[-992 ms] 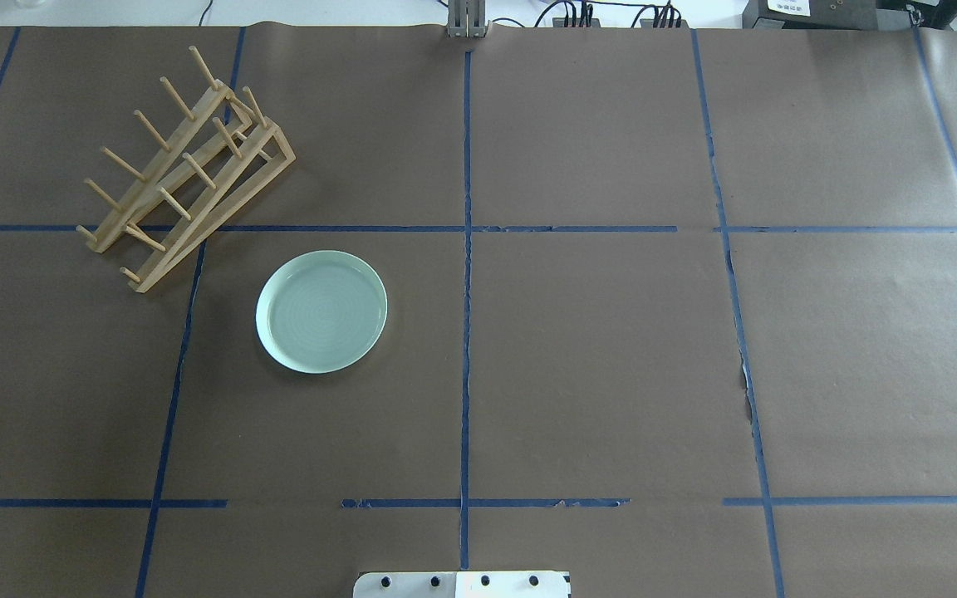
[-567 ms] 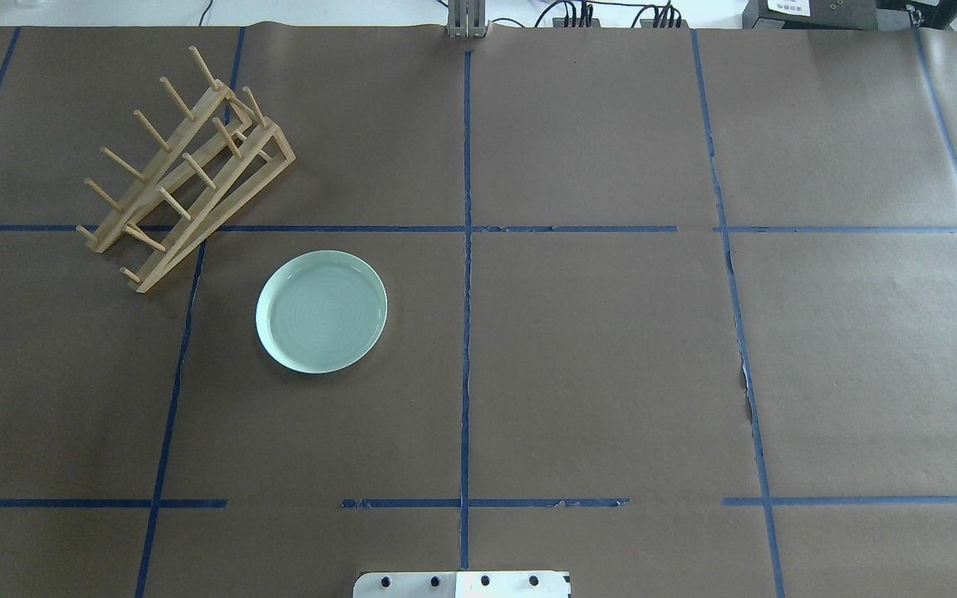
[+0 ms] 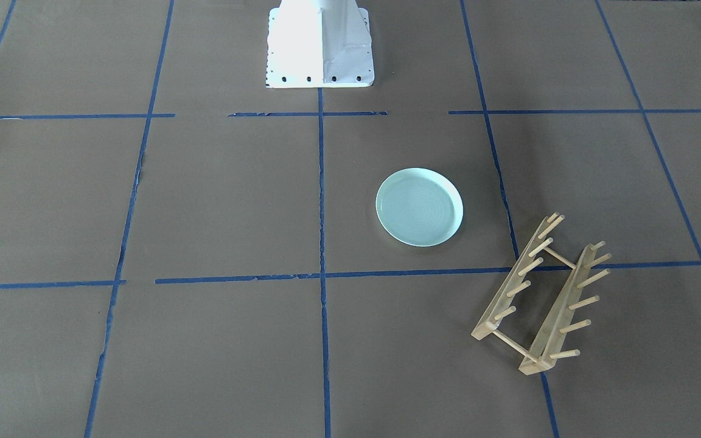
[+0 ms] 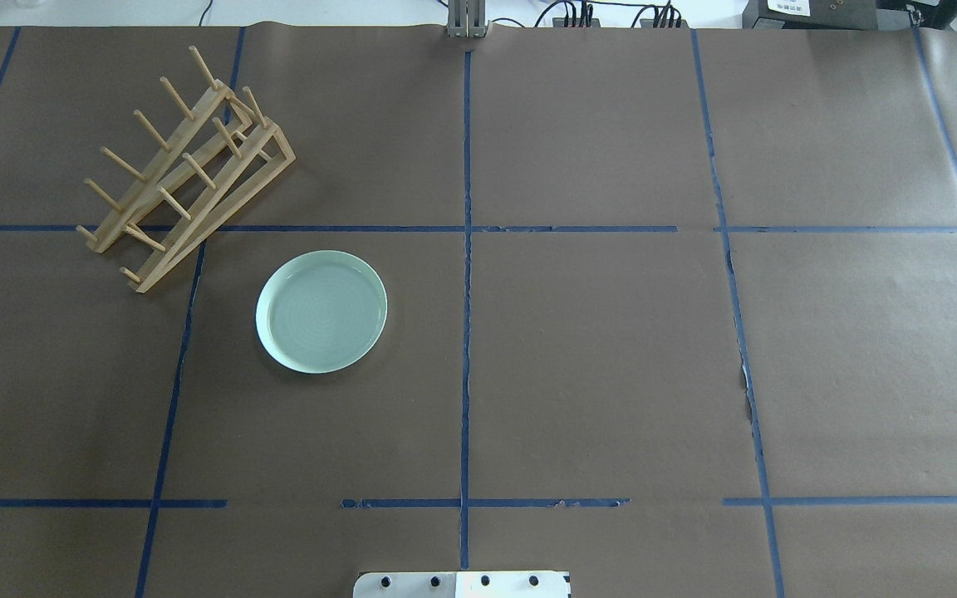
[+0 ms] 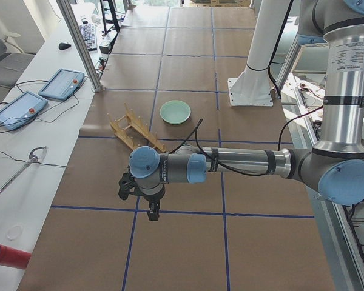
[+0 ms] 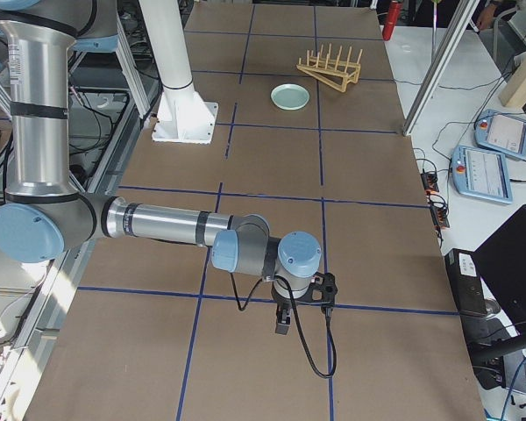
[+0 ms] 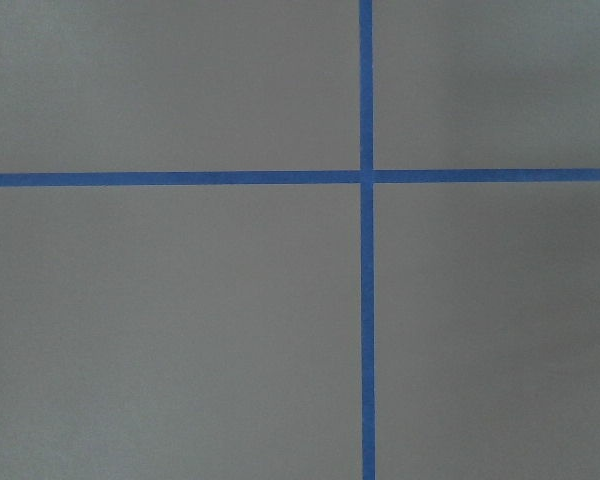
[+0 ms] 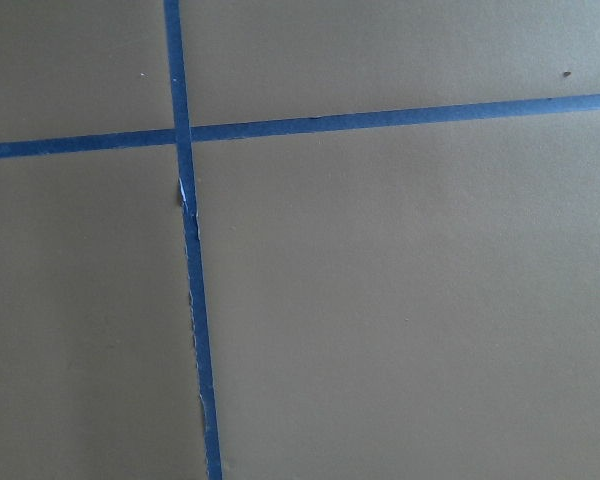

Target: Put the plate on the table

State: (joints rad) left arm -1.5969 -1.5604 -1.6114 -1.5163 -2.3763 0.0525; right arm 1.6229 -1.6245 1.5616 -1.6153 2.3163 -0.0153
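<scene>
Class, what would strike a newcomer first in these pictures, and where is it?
A mint-green plate lies flat on the brown-paper table, in the robot's left half. A wooden peg rack stands beyond it, apart. The left gripper and right gripper hang far off at opposite table ends.

A pale mint-green plate [image 3: 420, 207] lies flat on the brown-paper worktop [image 3: 223, 194], just right of the frame's centre, faint concentric rings showing inside its low rim. Blue tape lines [image 3: 321, 182] divide the worktop into large rectangles; the plate sits inside one, touching no line. A light wooden peg rack [image 3: 512, 286] stands at the lower right, set diagonally across a tape crossing, near the plate but apart from it. The white robot base [image 3: 319, 45] is at top centre
</scene>
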